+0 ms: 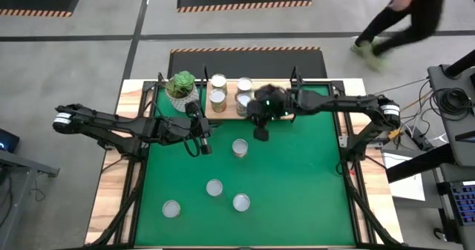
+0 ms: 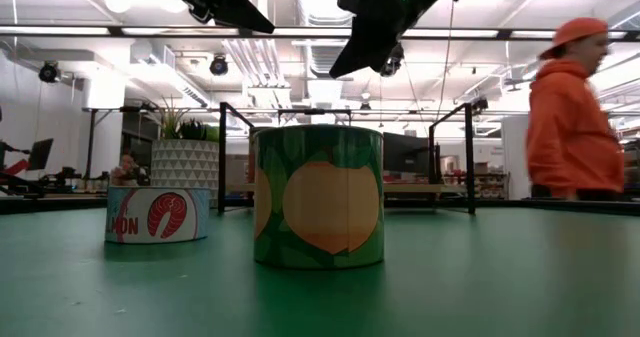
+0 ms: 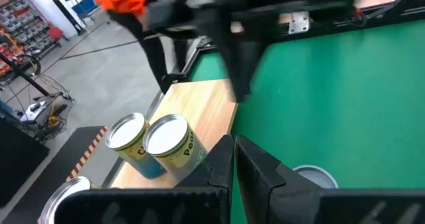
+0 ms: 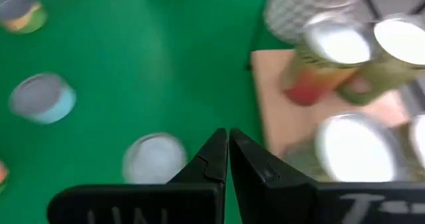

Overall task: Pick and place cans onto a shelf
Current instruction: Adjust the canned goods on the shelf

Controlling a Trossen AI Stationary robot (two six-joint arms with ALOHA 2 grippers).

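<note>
Four cans (image 1: 228, 96) stand on the shelf (image 1: 230, 113) at the back of the counter (image 1: 297, 183). They sit close together in two pairs, so there is room for more. A white pot (image 1: 181, 92) with a plant is just beside the shelf.

Four more cans wait on the green mat. One can (image 1: 239, 147) is in the middle, closest to the shelf. Three others (image 1: 214, 188) lie nearer the front, well apart from each other, so each is easy to reach.

The right end effector (image 1: 260, 133) hangs over the mat, just in front of the shelf. Its fingers (image 4: 219, 154) are pressed together with nothing between them. It is drawing back to the right, away from the middle can.

The left end effector (image 1: 202, 147) hangs over the mat in front of the pot, beside the middle can. Its fingers (image 3: 222, 167) are together too, and empty.

From table height, a green can with an orange picture (image 2: 318, 197) stands up straight, and a flat red-and-white can (image 2: 157, 215) sits off to one side.

A person in orange (image 2: 568, 112) walks behind the counter.
</note>
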